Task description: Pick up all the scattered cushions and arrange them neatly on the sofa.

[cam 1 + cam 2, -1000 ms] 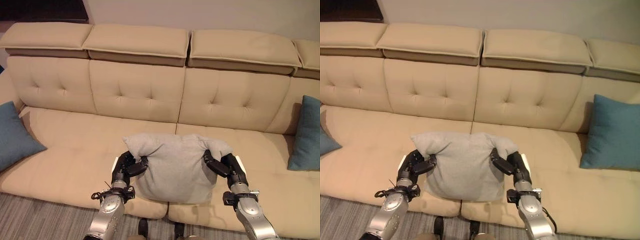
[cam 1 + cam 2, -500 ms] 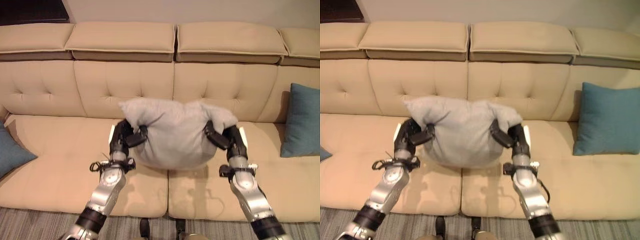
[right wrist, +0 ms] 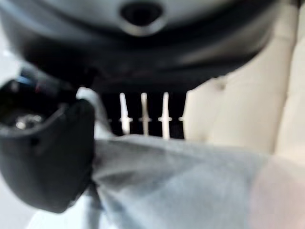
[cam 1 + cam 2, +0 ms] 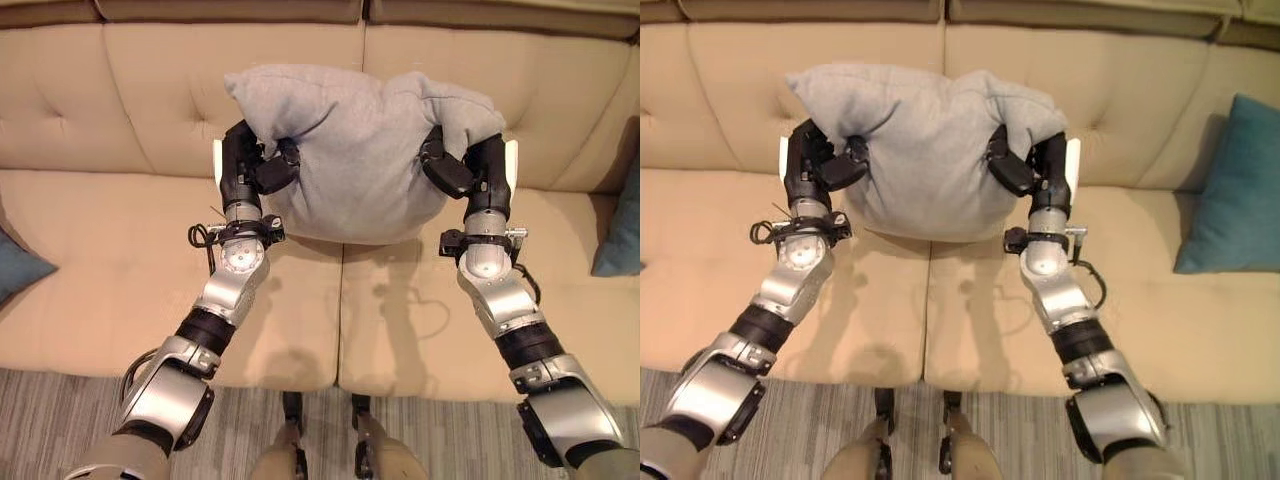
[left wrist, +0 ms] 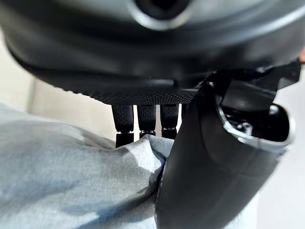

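You have the soft light-grey fabric cushion (image 4: 360, 150) pinched between both hands, high in the middle of the frame, held up against the tufted back of the beige upholstered sofa (image 4: 120, 110). Your left hand (image 4: 248, 165) grips its left edge, thumb pressed into the cloth with fingers curled behind; your right hand (image 4: 470, 170) clamps the right edge the same way. The cushion's lower edge hangs just over the seam between the two seat pads. You look to be at the placing step. Next, lower it until it sits on the seat, leaning on the backrest, then let go. A teal square cushion (image 4: 1235, 190) already leans at the right edge.
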Motion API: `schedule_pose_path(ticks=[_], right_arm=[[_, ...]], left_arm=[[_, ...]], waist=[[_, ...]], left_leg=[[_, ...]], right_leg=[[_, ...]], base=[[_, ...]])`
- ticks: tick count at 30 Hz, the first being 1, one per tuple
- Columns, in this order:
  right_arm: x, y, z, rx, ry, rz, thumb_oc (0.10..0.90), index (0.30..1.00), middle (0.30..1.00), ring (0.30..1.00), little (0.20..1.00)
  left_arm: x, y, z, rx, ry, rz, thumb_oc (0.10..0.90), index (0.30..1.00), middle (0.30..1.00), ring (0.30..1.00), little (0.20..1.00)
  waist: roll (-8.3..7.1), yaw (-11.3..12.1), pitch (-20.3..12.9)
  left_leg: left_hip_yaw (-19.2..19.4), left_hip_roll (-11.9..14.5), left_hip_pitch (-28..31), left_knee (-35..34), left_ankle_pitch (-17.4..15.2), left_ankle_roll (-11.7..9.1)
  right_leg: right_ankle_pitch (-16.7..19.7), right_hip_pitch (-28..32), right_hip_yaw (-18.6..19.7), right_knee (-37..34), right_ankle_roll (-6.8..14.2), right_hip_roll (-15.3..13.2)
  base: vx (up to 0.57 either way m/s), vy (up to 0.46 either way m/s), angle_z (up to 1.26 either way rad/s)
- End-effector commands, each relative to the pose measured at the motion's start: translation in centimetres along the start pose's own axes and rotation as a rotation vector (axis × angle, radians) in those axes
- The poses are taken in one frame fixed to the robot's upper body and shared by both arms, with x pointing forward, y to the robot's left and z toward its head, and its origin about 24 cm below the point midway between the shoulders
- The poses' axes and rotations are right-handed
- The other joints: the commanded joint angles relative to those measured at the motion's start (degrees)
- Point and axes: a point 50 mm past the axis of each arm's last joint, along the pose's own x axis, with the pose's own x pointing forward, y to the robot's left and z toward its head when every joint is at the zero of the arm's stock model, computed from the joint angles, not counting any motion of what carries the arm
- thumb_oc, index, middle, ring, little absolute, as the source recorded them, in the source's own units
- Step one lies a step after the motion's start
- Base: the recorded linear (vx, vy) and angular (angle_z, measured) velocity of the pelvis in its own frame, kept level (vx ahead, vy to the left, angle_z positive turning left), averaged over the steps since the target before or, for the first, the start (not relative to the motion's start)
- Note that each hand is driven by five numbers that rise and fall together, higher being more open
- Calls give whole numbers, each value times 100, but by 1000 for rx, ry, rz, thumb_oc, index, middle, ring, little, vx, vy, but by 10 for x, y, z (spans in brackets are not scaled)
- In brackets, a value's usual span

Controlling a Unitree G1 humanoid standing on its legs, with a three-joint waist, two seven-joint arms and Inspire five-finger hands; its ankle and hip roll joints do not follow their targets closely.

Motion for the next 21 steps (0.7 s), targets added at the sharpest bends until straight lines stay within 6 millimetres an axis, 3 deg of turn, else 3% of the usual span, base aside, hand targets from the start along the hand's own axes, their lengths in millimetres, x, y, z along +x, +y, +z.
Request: schedule_pose_path(ticks=[1, 9, 10, 11, 12, 13, 17, 18, 21], right_arm=[[12, 27, 100, 218, -429, 72, 400, 300, 300, 300, 300], [18, 26, 83, 111, -374, 38, 400, 300, 300, 300, 300], [17, 26, 83, 110, -374, 37, 400, 300, 300, 300, 300], [18, 24, 84, 82, -389, 12, 533, 500, 500, 500, 500], [18, 24, 85, 82, -390, 12, 577, 566, 566, 566, 566], [20, 22, 85, 53, -401, -7, 800, 900, 900, 900, 900], [33, 7, 93, -110, -437, -114, 800, 900, 900, 900, 900], [41, -8, 91, -171, -411, -173, 800, 900, 900, 900, 900], [50, -24, 87, -220, -371, -247, 800, 900, 900, 900, 900]], left_arm=[[2, -73, 81, -69, -372, -313, 400, 300, 300, 300, 300], [5, -56, 39, 29, -215, -263, 400, 300, 300, 300, 300], [5, -57, 39, 29, -215, -263, 525, 488, 488, 488, 488], [7, -53, 35, 60, -203, -243, 758, 836, 836, 836, 836], [7, -53, 35, 60, -203, -243, 800, 900, 900, 900, 900], [9, -51, 35, 78, -204, -232, 800, 900, 900, 900, 900], [27, -32, 50, 163, -245, -156, 800, 900, 900, 900, 900], [35, -15, 56, 211, -258, -101, 800, 900, 900, 900, 900], [43, 2, 65, 246, -272, -30, 800, 900, 900, 900, 900]], waist=[[-233, -30, -480], [-235, -43, -442], [-233, -43, -447], [-221, -34, -443], [-220, -34, -445], [-218, -32, -444], [-204, -24, -444], [-196, 3, -455], [-194, 22, -473]], left_leg=[[-63, -77, 127, 5, -301, -325], [-91, -91, -239, 5, -215, -361], [-92, -90, -242, 5, -216, -362], [-101, -92, -274, 5, -237, -366], [-102, -92, -278, 5, -237, -366], [-111, -91, -291, 5, -231, -369], [-120, -92, -346, 5, -212, -382], [-127, -96, -333, 5, -222, -384], [-142, -113, -346, 5, -205, -381]], right_leg=[[-224, 177, 104, 23, 919, -368], [-140, -206, 100, 23, 927, -427], [-140, -209, 100, 23, 926, -425], [-153, -241, 105, 23, 927, -423], [-153, -245, 104, 23, 927, -423], [-151, -257, 96, 23, 930, -427], [-137, -292, 59, 23, 943, -439], [-143, -280, 48, 23, 943, -442], [-135, -288, 30, 23, 939, -453]], base=[[-29, 4, -3], [-21, 1, 2], [-13, -3, 4], [0, 0, 0], [0, 0, 0], [0, 0, 0], [0, 0, 0], [0, 0, 0], [7, -6, 2]])
